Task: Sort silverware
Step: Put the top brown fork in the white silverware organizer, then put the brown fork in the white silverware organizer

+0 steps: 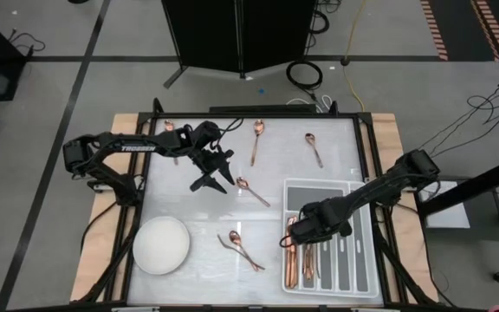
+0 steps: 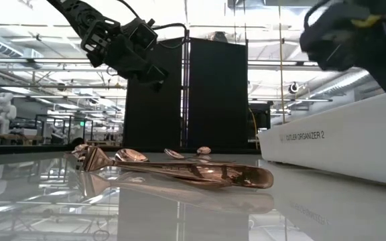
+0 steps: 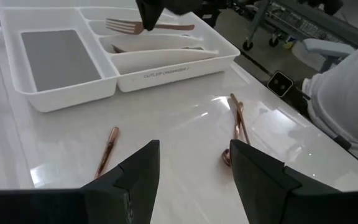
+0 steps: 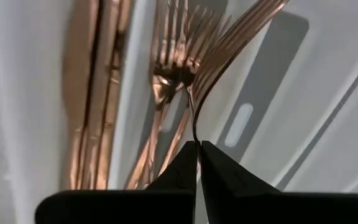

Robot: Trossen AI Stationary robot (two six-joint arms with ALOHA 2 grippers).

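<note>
The grey divided tray (image 1: 358,260) stands at the table's right. Its left compartments hold copper silverware, among it forks (image 4: 176,43) and other long pieces (image 4: 98,93). My right gripper (image 1: 291,236) hangs over them, pointing down, shut on a copper fork (image 3: 120,26). Loose spoons lie flat on the table: one (image 1: 251,189) near the middle, one (image 1: 258,139) and another (image 1: 313,147) toward the far edge, and one crossed with a fork (image 1: 241,250) near the front. My left gripper (image 1: 213,182) stands open well above the table left of the middle, with nothing between its fingers (image 3: 135,174). My right gripper pinches the fork's thin stem (image 4: 193,127), a little behind the tines, between its two fingertips. The fingers come from above, pointing down. The tines (image 4: 247,31) reach out past them above the forks in the tray. The rest of the handle (image 3: 179,27) sticks out the other way.
A white round bowl (image 1: 161,245) stands at the front left. One more copper piece (image 1: 170,130) lies at the far left under the left arm. A spoon (image 3: 236,121) and a handle (image 3: 107,152) lie on the table below my left gripper.
</note>
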